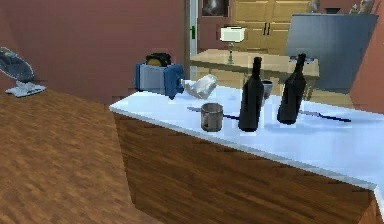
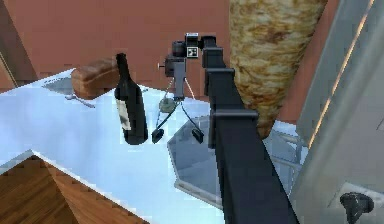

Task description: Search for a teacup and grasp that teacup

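Grasp looks unfinished: jaws hang near a dark bottle point(image 2: 128, 100) on the tabletop point(image 2: 80, 140), small pale blob point(image 2: 168, 102) at them, grip empty.

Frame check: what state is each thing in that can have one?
Grey metal mug: upright on white countertop.
Dark glass bottle beside mug: upright.
Second dark glass bottle, farther back: upright.
Blue toaster: bread slices sticking up.
End effector: open, holding nothing.

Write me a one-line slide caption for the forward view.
Wood-fronted counter ahead carrying a blue toaster, a grey cup, one dark bottle and a second dark bottle.
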